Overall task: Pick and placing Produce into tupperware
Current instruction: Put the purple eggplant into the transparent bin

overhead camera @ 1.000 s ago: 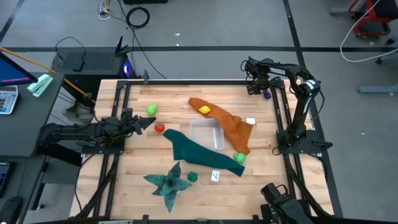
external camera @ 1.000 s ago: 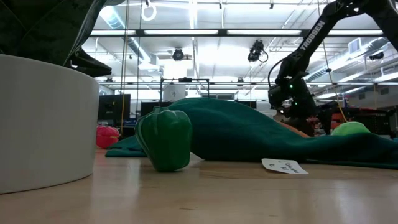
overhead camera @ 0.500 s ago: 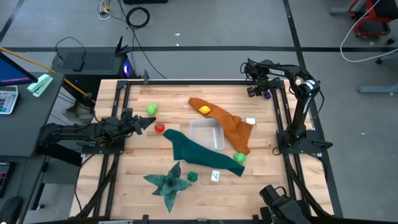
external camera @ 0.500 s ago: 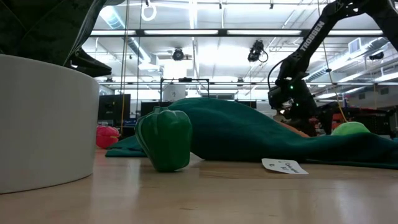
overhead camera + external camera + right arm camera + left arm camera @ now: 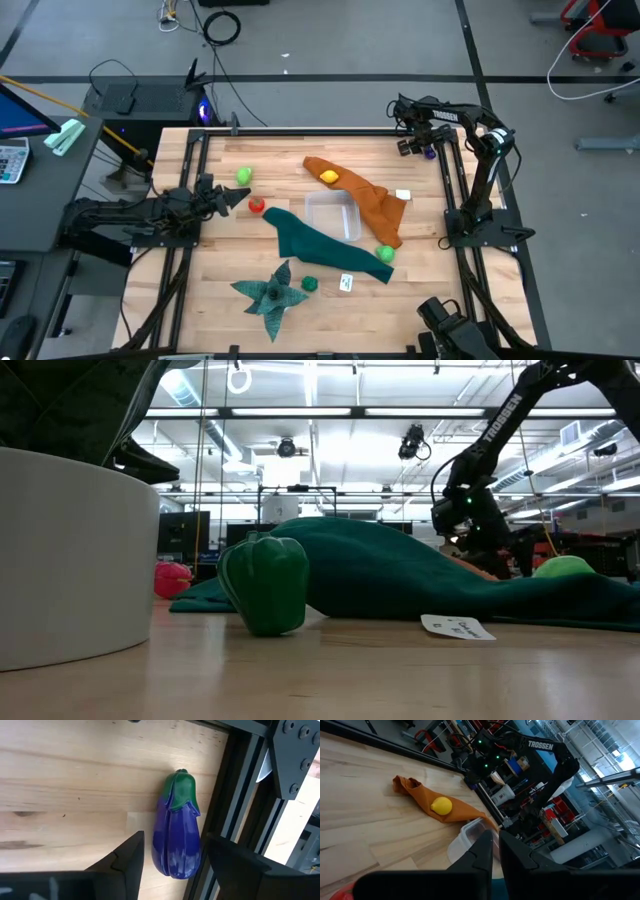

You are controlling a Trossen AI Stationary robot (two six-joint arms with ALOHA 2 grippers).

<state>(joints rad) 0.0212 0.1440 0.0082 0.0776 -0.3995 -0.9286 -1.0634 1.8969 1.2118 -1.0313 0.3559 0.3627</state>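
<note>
My right gripper (image 5: 175,870) is open at the table's far right corner (image 5: 418,145). It points down, one finger on either side of a purple eggplant (image 5: 177,837) with a green cap, which lies on its side against the dark frame rail; no touch shows. My left gripper (image 5: 496,851) is shut and waits at the table's left (image 5: 237,200). The clear tupperware (image 5: 333,215) sits mid-table. A lemon (image 5: 329,177) lies on the orange cloth. Light green fruits (image 5: 244,176) (image 5: 385,254), a red piece (image 5: 257,206) and a dark green pepper (image 5: 265,582) rest on the wood.
A teal cloth (image 5: 320,245) lies in front of the tupperware, with the orange cloth (image 5: 370,200) behind and to its right. A dark green star-shaped leafy piece (image 5: 270,293) and a white card (image 5: 346,283) lie near the near edge. Dark frame rails (image 5: 235,785) border the table.
My right arm has shifted slightly toward the table's left above the eggplant, then held still. Nothing on the table has moved.
</note>
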